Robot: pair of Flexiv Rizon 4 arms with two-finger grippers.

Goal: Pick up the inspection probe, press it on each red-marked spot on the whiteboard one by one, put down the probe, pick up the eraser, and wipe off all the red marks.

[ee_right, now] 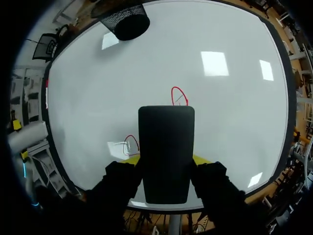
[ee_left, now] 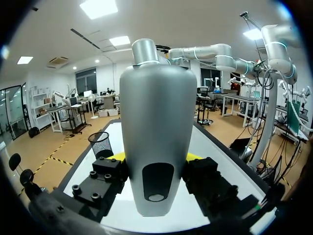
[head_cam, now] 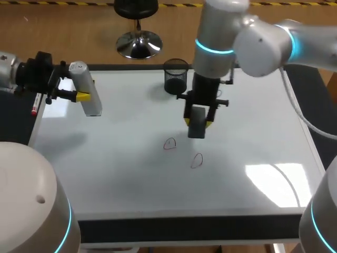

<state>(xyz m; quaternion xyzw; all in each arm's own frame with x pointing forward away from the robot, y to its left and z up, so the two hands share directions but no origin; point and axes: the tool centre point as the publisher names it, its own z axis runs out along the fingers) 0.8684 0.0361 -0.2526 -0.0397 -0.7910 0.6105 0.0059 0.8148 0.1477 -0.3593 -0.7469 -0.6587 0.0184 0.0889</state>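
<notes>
Two red marks (head_cam: 197,161) sit near the middle of the whiteboard (head_cam: 253,132). Just beyond them, the right gripper (head_cam: 198,121) points down and clamps the dark eraser (head_cam: 196,129) between both fingers. Farther left, the left gripper (head_cam: 79,94) grips the silver inspection probe (head_cam: 88,95). A mesh cup (head_cam: 175,76) stands at the far edge.

In our right wrist view the eraser (ee_right: 166,154) covers the middle of our right gripper (ee_right: 166,159); black fingers and slivers of yellow show beside it. It hides the near end of one red mark (ee_right: 179,95), and we cannot tell whether a second red mark (ee_right: 131,143) continues behind its edge. In our left wrist view the probe (ee_left: 155,142) likewise masks the middle of our left gripper (ee_left: 155,159) and much of the whiteboard (ee_left: 212,144). The head view cuts off our left arm (head_cam: 16,71) at the side.
</notes>
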